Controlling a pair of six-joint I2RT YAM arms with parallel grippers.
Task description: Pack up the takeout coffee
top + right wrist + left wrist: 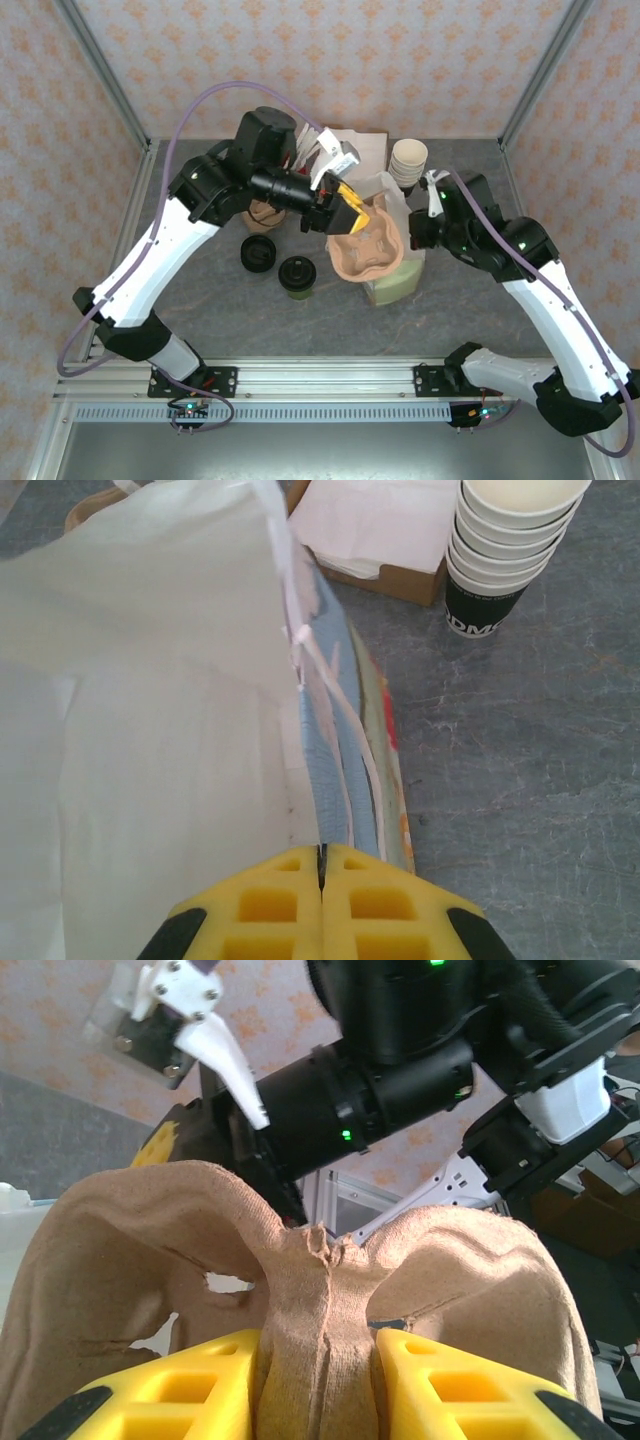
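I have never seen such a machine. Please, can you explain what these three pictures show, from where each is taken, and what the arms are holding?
These are two robot arms bolted at the near edge of a grey table. One picture looks down from above; the other two come from small cameras on each wrist.

The left tool, with yellow fingers, grips the middle ridge of a brown moulded-pulp cup carrier. The right tool is shut on the edge of a white paper bag.

On the table stand a lidded dark coffee cup, a pile of black lids, a stack of cream-lined cups and a box of napkins.
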